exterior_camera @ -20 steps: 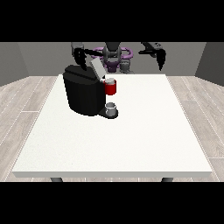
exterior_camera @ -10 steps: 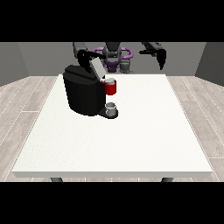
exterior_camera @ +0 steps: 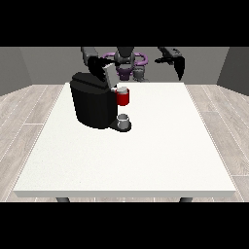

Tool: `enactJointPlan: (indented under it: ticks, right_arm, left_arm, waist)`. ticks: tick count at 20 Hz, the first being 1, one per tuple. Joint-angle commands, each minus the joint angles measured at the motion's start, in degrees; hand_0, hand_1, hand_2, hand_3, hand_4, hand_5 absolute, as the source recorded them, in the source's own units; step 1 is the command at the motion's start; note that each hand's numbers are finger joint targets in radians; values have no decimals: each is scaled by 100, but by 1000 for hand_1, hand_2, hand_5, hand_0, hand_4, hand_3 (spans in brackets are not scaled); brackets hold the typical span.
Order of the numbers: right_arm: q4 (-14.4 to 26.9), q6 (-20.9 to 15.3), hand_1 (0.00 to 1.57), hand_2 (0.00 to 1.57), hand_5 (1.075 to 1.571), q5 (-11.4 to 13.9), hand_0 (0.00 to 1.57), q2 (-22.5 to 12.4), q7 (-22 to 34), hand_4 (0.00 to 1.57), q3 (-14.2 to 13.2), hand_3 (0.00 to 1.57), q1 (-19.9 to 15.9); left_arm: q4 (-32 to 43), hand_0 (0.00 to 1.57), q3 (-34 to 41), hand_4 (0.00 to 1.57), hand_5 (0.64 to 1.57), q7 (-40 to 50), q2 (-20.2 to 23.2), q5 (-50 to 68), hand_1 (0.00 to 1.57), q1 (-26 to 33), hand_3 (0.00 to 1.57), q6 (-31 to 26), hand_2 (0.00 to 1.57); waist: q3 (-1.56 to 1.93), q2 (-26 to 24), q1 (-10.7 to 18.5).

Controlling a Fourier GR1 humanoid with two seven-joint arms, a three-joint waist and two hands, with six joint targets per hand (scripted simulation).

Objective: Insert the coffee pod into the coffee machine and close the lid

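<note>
The black coffee machine (exterior_camera: 92, 104) stands on the white table (exterior_camera: 146, 155), left of the middle. Its grey lid (exterior_camera: 108, 73) is tilted up at the machine's top right. A red pod holder (exterior_camera: 123, 98) juts out at the front, with a pale round pod (exterior_camera: 122, 90) sitting in its top. Below it a small grey cup (exterior_camera: 124, 120) rests on the machine's base. The hand at the view's left (exterior_camera: 96, 62) is just behind and above the lid. The hand at the view's right (exterior_camera: 176, 62) is held high beyond the table's far edge, fingers relaxed and pointing down, holding nothing.
The robot's torso (exterior_camera: 127, 63) stands behind the far table edge. The table's right half and front carry nothing that I can see. Wooden floor surrounds the table.
The hand at the view's left has shifted slightly right and down at the lid, and the lid has tipped a little further towards the pod. The other hand has barely moved.
</note>
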Motion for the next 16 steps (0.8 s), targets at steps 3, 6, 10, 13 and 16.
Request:
enactJointPlan:
  ticks: [3, 6, 10, 13, 16]
  right_arm:
    - [80, -78, 0, 0, 1571, 226, 0, 236, 132, 0, 250, 0, -161]
    - [392, -113, 0, 0, 1571, 303, 0, 180, 120, 114, 182, 0, -402]
    - [240, 53, 0, 0, 1571, 410, 0, 184, 185, 0, 328, 0, -470]
    - [373, 170, 0, 0, 1571, 449, 0, -71, 188, 173, 207, 0, -955]
    - [551, -130, 0, 0, 1571, 684, 0, 125, 219, 124, 302, 0, -978]
  left_arm:
    - [381, 0, 177, 0, 1571, -216, 178, 123, 0, -153, 0, 67, 0]
    - [113, 0, 36, 131, 1571, 213, 186, 115, 0, -215, 0, 91, 0]
    - [442, 0, 71, 169, 1571, -322, 225, -3, 0, 41, 0, 139, 0]
    - [402, 0, 50, 121, 1571, -281, 218, 121, 0, -177, 0, 50, 0]
    - [107, 0, -212, 167, 1571, -34, 13, 19, 0, -91, 0, 202, 0]
  waist:
    - [13, 35, -175]
    - [14, 85, 62]
    - [13, 21, -69]
    - [13, 240, 60]
    - [14, 40, 243]
